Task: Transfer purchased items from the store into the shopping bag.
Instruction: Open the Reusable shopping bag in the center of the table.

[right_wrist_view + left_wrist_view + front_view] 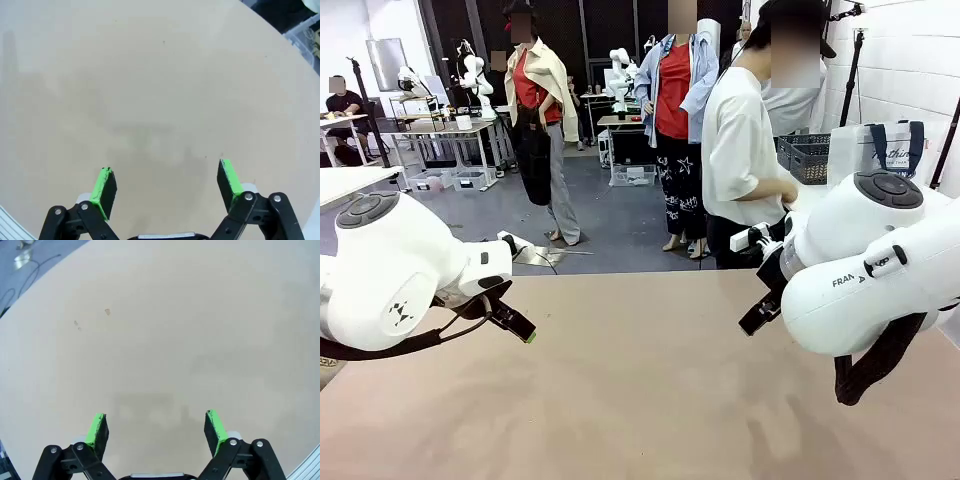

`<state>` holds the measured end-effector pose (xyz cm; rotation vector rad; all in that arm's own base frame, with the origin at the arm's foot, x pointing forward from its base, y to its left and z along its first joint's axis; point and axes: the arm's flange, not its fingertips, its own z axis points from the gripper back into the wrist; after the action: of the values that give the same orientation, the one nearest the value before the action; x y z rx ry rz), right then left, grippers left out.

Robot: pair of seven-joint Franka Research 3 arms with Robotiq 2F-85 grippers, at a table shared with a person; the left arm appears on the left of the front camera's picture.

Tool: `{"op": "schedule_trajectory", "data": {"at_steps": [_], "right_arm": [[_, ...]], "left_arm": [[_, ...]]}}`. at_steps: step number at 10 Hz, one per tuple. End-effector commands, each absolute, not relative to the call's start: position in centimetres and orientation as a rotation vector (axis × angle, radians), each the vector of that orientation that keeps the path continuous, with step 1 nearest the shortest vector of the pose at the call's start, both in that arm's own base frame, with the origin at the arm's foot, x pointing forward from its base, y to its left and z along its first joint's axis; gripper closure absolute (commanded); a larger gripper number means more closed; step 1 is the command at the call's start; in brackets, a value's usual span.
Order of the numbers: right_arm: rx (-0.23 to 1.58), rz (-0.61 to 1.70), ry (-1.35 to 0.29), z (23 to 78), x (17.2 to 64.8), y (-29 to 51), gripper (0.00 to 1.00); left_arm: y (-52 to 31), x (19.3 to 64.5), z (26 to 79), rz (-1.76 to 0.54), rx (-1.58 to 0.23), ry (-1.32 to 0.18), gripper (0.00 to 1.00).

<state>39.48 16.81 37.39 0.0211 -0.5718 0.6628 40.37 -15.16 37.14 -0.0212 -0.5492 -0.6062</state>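
Note:
The store point(809, 158), a dark grey lattice basket, stands off the table at the far right, behind the person point(745, 150). Beside it is the shopping bag point(883, 148), clear plastic with dark blue handles, partly hidden by my right arm. The purchased items are out of view. The person's hand point(786, 194) reaches toward the basket and bag. My left gripper point(514, 320) point(156, 423) hangs open over the bare table at the left. My right gripper point(761, 311) point(166, 180) hangs open over the bare table at the right. Nothing is between either pair of fingers.
The tan table point(640, 400) spreads between the two arms, its far edge running just behind them. A clear plastic bin point(306, 34) sits on the floor past the table's edge in the right wrist view. Floor and cables point(20, 270) lie beyond the table's corner.

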Motion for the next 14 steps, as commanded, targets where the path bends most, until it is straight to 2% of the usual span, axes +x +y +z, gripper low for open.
{"op": "schedule_trajectory", "data": {"at_steps": [1, 8, 9, 12, 14], "right_arm": [[0.021, 0.663, -0.572, 37.4, 39.5, 16.8, 0.0], [0.021, 0.663, -0.572, 37.4, 39.5, 16.8, 0.0], [-0.043, 0.601, -0.666, 39.6, 38.0, 14.7, 0.0], [-0.07, 0.359, -0.868, 46.0, 36.1, 4.9, 0.0], [-0.059, 0.181, -0.892, 47.1, 35.8, -2.5, 0.0]], "left_arm": [[-15.2, 40.4, 37.1, -0.606, -0.021, -0.549, 0.0], [-15.3, 40.3, 37.1, -0.61, -0.021, -0.549, 0.0], [-14.6, 39.8, 38.9, -0.564, -0.008, -0.613, 0.0], [-8.8, 35.1, 43.7, -0.395, 0.068, -0.802, 0.0], [-4.2, 32.7, 44.0, -0.256, 0.077, -0.831, 0.0]]}}
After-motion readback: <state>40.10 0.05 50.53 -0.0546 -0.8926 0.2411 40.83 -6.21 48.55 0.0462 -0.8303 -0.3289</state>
